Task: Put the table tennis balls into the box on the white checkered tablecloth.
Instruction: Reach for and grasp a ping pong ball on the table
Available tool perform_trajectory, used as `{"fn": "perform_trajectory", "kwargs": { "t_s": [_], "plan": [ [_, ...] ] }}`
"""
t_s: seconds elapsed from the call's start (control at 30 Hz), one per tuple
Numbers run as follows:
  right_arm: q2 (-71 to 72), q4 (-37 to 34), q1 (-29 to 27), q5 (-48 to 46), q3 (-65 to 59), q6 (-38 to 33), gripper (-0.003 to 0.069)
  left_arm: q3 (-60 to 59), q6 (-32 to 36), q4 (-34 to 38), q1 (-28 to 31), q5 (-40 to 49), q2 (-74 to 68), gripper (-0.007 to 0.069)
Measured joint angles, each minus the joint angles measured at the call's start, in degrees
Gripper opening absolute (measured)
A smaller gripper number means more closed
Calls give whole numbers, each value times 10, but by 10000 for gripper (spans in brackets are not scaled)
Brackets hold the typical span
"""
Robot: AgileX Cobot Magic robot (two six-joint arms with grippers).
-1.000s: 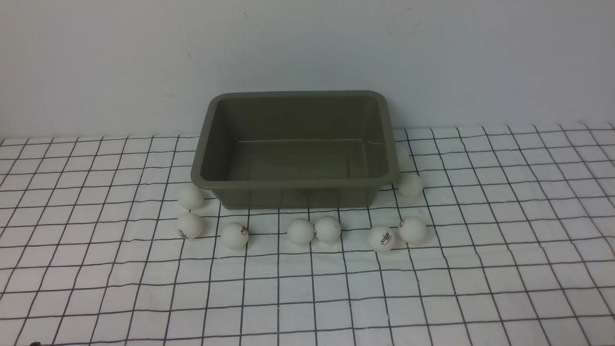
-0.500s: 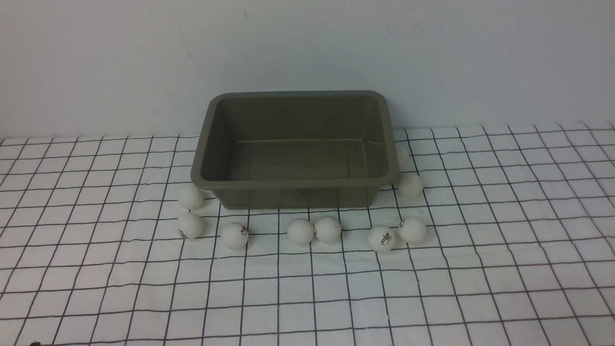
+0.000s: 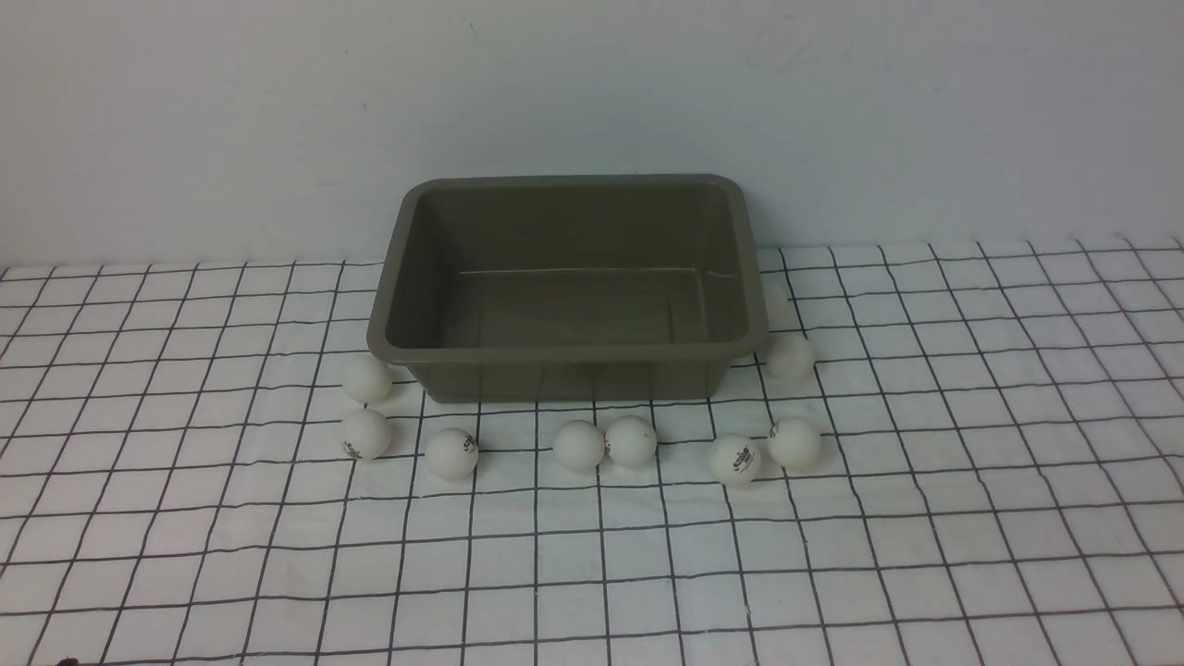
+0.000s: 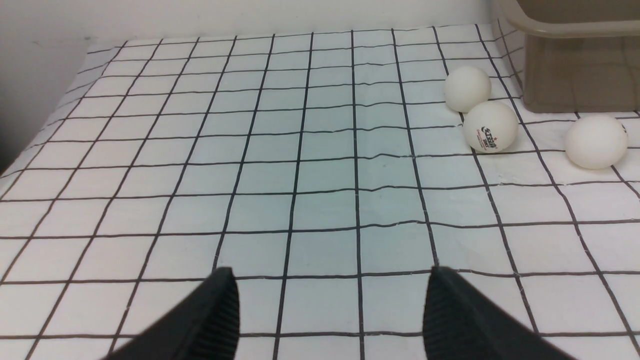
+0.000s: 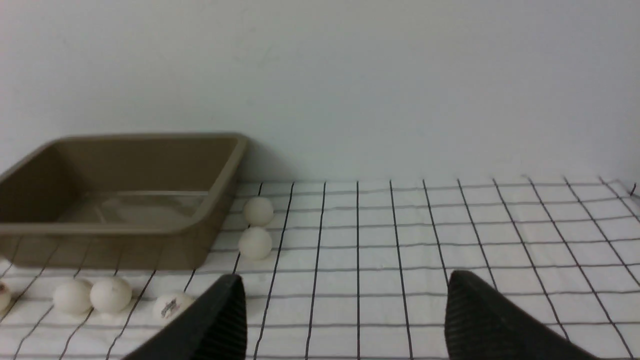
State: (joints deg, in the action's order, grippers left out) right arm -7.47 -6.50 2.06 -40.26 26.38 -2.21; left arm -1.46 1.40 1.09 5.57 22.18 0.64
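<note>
The olive-grey box (image 3: 564,354) stands empty at the back middle of the white checkered tablecloth (image 3: 592,573). Several white table tennis balls lie on the cloth round its front: two off its left corner (image 3: 367,379), a loose row before it (image 3: 579,445), and two by its right side (image 3: 789,357). Neither arm shows in the front view. My left gripper (image 4: 330,272) hangs open over bare cloth, with three balls (image 4: 490,126) and the box's corner (image 4: 575,60) well beyond it. The right gripper (image 5: 345,277) is open too, empty, apart from the box (image 5: 100,229) and its balls (image 5: 255,243).
A plain pale wall rises directly behind the box. The cloth's left edge (image 4: 30,145) shows in the left wrist view, with the wall beside it. Wide stretches of cloth lie to either side of the box and in front of the row of balls.
</note>
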Motion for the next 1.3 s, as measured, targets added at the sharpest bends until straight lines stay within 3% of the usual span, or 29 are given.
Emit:
{"fn": "perform_trajectory", "kwargs": {
  "t_s": [0.13,0.3,0.6,0.87,1.2,1.3],
  "plan": [
    [-41,-46,0,-55,53,-65,482,0,0,0,0,0,0,447],
    [-72,-114,0,-42,69,-131,482,0,0,0,0,0,0,447],
    [-94,-185,0,41,69,-138,482,0,0,0,0,0,0,447],
    [-102,-210,0,55,69,-141,482,0,0,0,0,0,0,447],
    [-325,-210,0,-103,144,-165,482,0,0,0,0,0,0,447],
    [-445,-210,0,-147,227,-223,482,0,0,0,0,0,0,447]
  ]
}}
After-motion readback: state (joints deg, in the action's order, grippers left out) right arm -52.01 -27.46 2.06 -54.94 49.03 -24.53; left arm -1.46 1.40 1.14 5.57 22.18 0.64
